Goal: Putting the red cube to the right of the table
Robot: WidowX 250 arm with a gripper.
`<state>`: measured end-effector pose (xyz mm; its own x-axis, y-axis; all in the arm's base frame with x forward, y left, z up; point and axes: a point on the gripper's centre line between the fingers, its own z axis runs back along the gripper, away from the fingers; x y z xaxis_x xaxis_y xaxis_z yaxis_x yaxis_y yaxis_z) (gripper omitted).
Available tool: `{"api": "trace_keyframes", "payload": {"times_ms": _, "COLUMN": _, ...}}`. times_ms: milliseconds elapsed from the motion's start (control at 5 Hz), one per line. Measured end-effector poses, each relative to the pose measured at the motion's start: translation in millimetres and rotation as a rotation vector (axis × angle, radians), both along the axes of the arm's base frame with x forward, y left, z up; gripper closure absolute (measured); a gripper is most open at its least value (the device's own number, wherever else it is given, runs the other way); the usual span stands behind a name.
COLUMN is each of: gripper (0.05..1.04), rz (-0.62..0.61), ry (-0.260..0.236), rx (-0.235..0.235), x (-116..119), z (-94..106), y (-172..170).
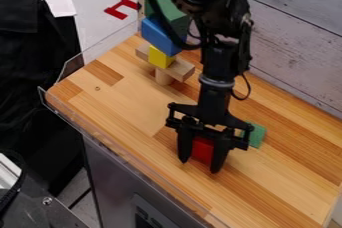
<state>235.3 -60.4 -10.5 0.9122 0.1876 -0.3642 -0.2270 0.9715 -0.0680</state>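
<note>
Cube (202,150), red, is between the 2 fingers (219,157) of the gripper, 1 finger against each side: pinched, by the look of it, near the front edge of the counter (270,188). Can't tell if its underside touches the wood. Key relation: target side is off to camera right, so the carry should run along the counter's long axis, down and right in view, with the finger on that side leading. Small green block (256,136) lies just right of and slightly behind the fingers, partly covered by the gripper frame; likely snag if the path drifts back, so keep frontward or lift first. Only 1 arm (218,87), so no choice of side. Judged step: grasp looks made, transfer and release left. Counts: 1 red cube; 2 green blocks, counting the larger block (175,19) on top of the stack; 1 blue block (158,36); 1 yellow block (161,57); 1 plain wood plank (179,70); 1 wood post (163,77) under it; 1 red bracket-shaped piece (120,8) beyond the counter.
</note>
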Motion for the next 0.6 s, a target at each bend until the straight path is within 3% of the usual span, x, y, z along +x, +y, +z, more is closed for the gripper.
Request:
{"api": "trace_keyframes", "payload": {"times_ms": 200, "gripper": 0.492, "rz": -0.008, "ry": -0.006, "rx": -0.01, "x": 4.5, "z": -2.2, "y": 2.1}}
{"api": "trace_keyframes", "payload": {"times_ms": 400, "gripper": 0.408, "rz": -0.009, "ry": -0.004, "rx": -0.011, "x": 5.2, "z": -3.1, "y": 2.4}}
{"api": "trace_keyframes", "payload": {"times_ms": 600, "gripper": 0.137, "rz": 0.018, "ry": -0.032, "rx": 0.019, "x": 5.9, "z": 12.9, "y": 6.8}}
